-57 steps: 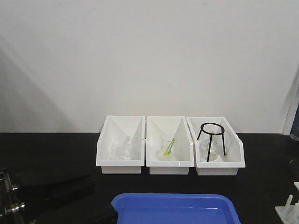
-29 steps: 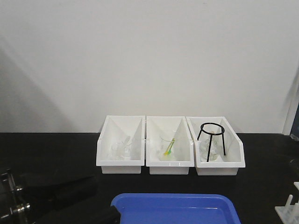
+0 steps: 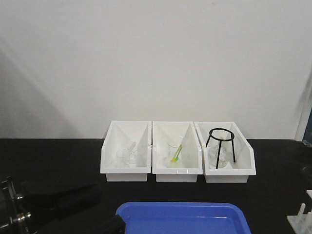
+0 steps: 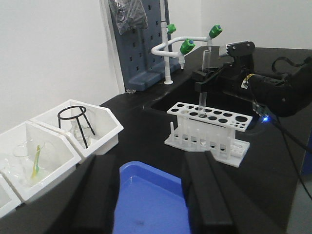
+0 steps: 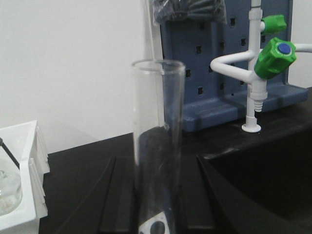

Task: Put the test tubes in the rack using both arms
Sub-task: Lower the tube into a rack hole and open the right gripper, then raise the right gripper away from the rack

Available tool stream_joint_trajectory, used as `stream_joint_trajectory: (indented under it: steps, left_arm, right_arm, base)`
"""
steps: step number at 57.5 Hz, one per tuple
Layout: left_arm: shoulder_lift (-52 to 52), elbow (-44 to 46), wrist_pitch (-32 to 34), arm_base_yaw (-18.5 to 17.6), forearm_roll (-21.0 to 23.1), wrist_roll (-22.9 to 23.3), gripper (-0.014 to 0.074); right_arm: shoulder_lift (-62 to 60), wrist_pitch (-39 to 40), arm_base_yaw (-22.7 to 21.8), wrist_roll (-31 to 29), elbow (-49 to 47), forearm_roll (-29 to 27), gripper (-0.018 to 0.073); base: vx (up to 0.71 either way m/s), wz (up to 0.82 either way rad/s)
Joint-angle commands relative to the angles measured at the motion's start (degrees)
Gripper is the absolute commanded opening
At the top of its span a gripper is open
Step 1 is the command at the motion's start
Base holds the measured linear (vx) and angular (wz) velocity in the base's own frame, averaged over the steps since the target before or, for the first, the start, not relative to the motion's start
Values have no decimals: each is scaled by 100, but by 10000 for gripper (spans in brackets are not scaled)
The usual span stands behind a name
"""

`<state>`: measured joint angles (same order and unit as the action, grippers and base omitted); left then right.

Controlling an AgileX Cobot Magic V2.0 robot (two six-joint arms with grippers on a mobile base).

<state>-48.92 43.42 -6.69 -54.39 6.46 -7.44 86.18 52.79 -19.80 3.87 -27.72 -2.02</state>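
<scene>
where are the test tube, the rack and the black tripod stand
test tube point(image 4: 204, 83), left wrist view, middle of the glass wall
rack point(image 4: 209, 120), left wrist view, front edge of its top plate
black tripod stand point(image 4: 84, 133), left wrist view, its front leg

Three white open-front plastic bins point(image 3: 177, 173) behind blue rectangular plastic tray point(image 3: 195, 219); black wire tripod stand point(image 3: 220, 140) behind tray's right end.

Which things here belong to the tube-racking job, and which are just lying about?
Job in hand: test tube; rack; right gripper, shut on the tube; left gripper, open.

Lying about: three white bins; black tripod; green-knobbed tap; blue pegboard.
</scene>
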Motion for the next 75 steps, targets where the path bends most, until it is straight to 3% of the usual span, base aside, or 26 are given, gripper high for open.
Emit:
stream_joint_trajectory:
  steps: [1, 64, 75]
  left_arm:
    - [38, 166, 434, -40, -1, 0, 426]
    - [38, 166, 433, -40, 4, 0, 426]
    - [38, 166, 433, -40, 4, 0, 426]
  right_arm:
    - [-151, 405, -40, -29, -167, 54, -6]
    - [1542, 1123, -40, -28, -153, 202, 0]
    - [1542, 1167, -40, -36, -121, 202, 88]
  base:
    - [0, 0]
    - [0, 0]
    - [0, 0]
